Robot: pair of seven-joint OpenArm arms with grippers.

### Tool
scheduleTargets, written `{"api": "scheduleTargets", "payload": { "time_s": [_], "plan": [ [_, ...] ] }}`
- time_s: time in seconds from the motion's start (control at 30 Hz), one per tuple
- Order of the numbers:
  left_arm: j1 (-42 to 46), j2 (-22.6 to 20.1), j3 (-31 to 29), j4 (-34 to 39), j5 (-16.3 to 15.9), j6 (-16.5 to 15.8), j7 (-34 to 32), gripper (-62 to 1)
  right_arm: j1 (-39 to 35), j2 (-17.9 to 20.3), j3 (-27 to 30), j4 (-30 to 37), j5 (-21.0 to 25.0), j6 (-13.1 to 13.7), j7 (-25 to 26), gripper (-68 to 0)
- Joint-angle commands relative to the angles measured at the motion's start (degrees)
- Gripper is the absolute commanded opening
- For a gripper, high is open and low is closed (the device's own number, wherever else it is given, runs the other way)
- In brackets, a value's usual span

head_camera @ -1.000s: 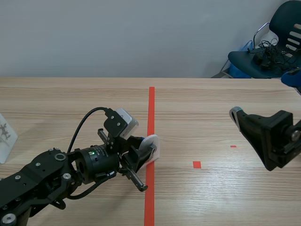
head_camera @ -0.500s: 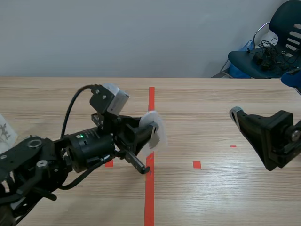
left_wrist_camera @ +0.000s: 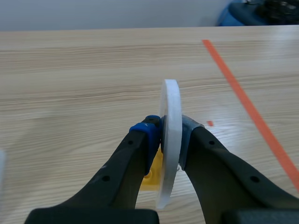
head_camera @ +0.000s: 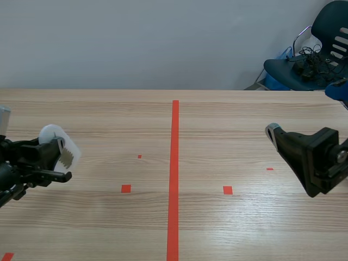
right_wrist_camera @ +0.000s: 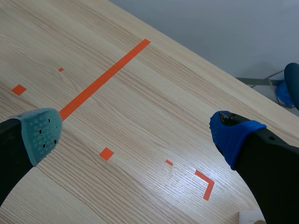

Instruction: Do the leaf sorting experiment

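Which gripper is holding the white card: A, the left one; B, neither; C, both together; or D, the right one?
A: the left gripper is shut on the white card, which stands edge-on between its pads, while the right gripper is open with nothing in it.

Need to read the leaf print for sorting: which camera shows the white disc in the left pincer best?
Scene view: the white disc turns its face to that camera, with a jagged dark print on it. The left wrist view has it edge-on, clamped in the left pincer. The right wrist view doesn't show it.
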Motion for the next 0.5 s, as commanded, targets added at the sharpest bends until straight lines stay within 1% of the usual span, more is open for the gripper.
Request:
{"api": "scheduleTargets", "payload": {
  "time_s": [0.0,0.1,0.3,0.4,0.47],
  "plan": [
    [-1.7,0.0,0.0,-0.4,-0.4,1.8,-1.2,-55.4,0.5,0.7,0.7,0.7,0.2,-0.4,0.8,0.4],
    [-3.0,0.0,-0.7,-2.4,-1.0,6.3,-1.3,-55.4,0.5,0.7,0.7,0.7,0.2,-0.4,0.8,0.4],
    [-8.2,0.0,-0.7,-10.4,-1.2,6.6,-1.7,-55.4,0.5,0.7,0.7,0.7,0.2,-0.4,0.7,0.4],
    [-10.4,-0.2,-0.9,-13.8,-1.2,6.7,-3.5,-55.4,0.5,0.7,0.7,0.7,0.2,-0.4,0.4,0.4],
    [-11.7,-0.4,-1.0,-15.8,-1.2,8.3,-3.6,-55.4,0.5,0.7,0.7,0.7,0.2,-0.4,0.3,0.4]
  ]
}}
